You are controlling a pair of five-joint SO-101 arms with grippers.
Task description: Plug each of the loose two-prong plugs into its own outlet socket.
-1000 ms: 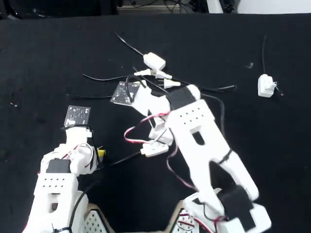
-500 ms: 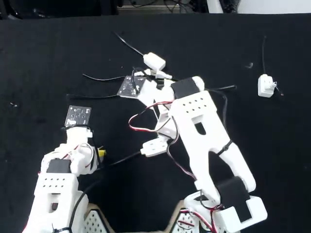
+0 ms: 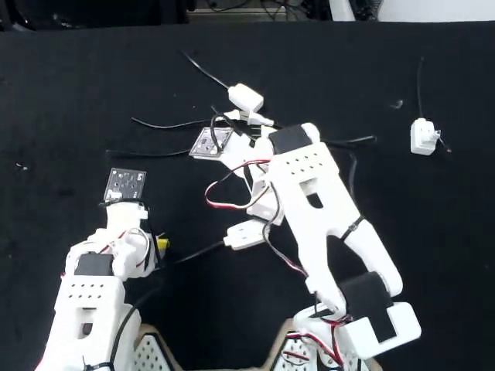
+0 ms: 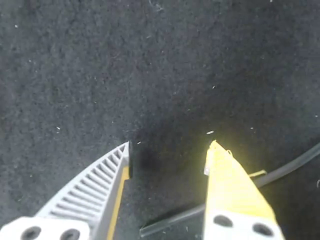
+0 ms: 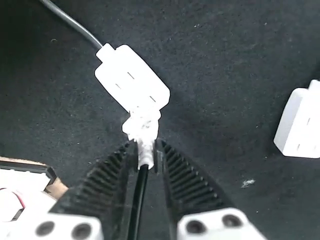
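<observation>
Plug (image 5: 141, 125): white two-prong, butted nose-on vs white socket (image 5: 132, 82) at far middle of table (image 4: 100, 60). No prongs show betw. them, so prob. in or nearly in; can't tell if fully seated.
Right gripper (image 5: 145, 149): clamped on plug's neck, where black cord (image 5: 137, 200) leaves it.
Other sockets: far socket (image 3: 423, 136) well apart to one side, near socket (image 3: 247, 233) beside right arm. No plug seen in either.
Left gripper (image 4: 167, 150): jaws apart, holds nothing. Sits low over table w/ black cable (image 4: 190, 217) crossing under.
Risk: socket lies loose, so more push may slide it away instead of seating prongs. Grip is on neck only, so plug could tilt & jam.
Change vs 1 s ago: right arm has stretched farther up table & brought plug to socket. Left arm unmoved.
</observation>
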